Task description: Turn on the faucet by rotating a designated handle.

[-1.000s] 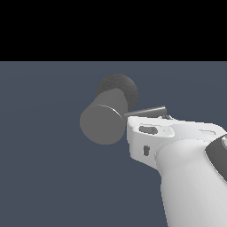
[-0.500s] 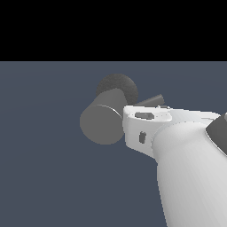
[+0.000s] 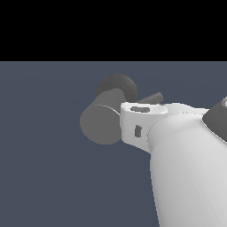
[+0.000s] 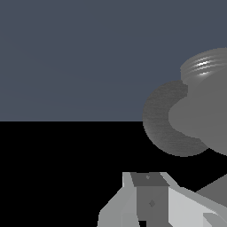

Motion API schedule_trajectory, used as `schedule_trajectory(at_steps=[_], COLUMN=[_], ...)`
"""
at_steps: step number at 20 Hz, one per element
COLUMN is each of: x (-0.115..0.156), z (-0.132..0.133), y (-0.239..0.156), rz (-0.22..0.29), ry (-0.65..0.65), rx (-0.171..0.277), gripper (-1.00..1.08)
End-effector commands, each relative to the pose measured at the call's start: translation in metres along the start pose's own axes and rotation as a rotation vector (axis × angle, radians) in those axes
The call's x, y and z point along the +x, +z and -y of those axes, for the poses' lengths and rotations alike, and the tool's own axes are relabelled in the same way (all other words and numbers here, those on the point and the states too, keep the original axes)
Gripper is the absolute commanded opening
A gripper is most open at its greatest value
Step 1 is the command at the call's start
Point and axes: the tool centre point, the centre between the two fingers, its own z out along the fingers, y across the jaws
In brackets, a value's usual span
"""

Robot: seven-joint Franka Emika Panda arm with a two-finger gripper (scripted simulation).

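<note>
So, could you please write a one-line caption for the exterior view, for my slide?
The white end effector sits beside the grey faucet, hiding most of the thin handle.

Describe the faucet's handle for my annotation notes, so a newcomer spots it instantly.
Find the thick matte grey cylinder faucet with its flat round end face. Just beyond the white robot gripper housing, toward the exterior view's right, a thin straight grey rod, the handle, pokes out. It is far slimmer than the cylinder.
</note>
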Motion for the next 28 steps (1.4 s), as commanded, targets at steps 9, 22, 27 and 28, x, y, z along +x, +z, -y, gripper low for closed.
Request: schedule_trajectory(at_steps=[9,22,27,28], x=[-0.054,-0.054,-0.067,-0.069], z=[-0.041,-0.051,-0.068,-0.071], y=[-0.002,-0.005,-0.006,-0.006], rz=[0.072,0.028,0.044,0.047], ry=[0.001,0.002,0.002,0.002], rx=[-0.043,-0.016,-0.025,-0.027], gripper=[-1.00,-1.00,-1.00,-1.00])
